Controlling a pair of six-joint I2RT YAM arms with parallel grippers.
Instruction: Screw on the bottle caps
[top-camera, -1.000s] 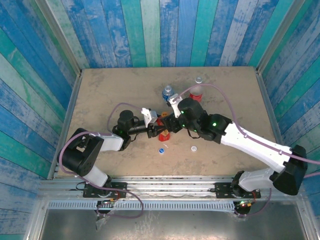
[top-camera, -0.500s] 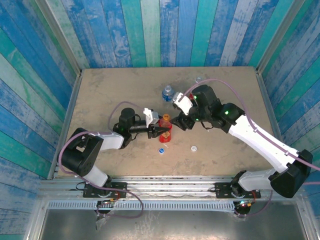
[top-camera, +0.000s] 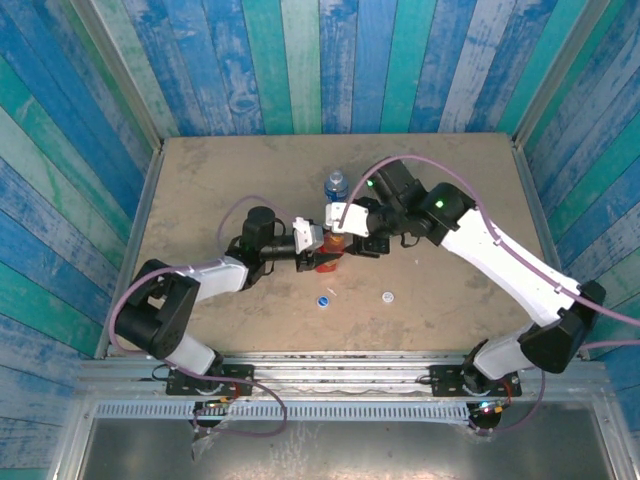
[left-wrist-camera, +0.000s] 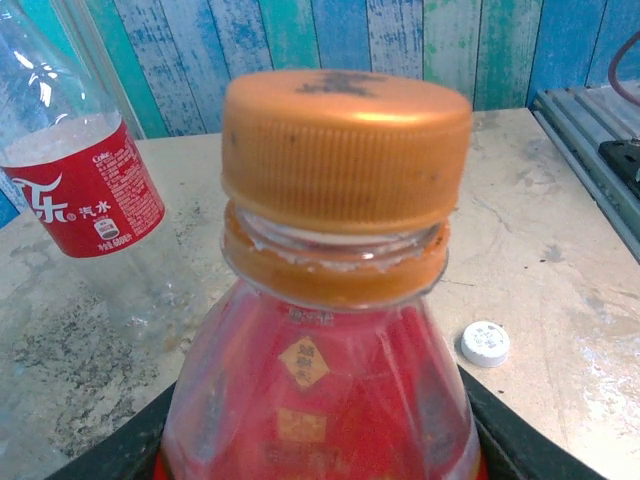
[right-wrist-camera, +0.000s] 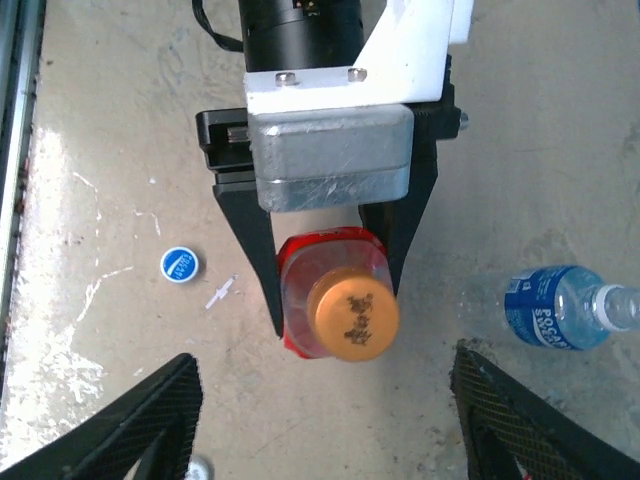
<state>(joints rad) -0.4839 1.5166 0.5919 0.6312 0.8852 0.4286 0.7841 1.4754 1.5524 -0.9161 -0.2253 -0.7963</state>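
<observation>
At mid-table, left fingers (right-wrist-camera: 255, 255) clench the red bottle (left-wrist-camera: 320, 420); right fingers (right-wrist-camera: 150, 420) spread near its cap (right-wrist-camera: 352, 312)

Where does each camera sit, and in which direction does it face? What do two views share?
Top external: high behind the left arm and right arm, looking down at the table.
Left wrist: low, looking level at the red bottle and orange cap; its dark fingers at the bottom.
Right wrist: above the bottle, looking down; its open fingers in the bottom corners, the left gripper holding the bottle.
Shared: both wrist views show the orange cap.
</observation>
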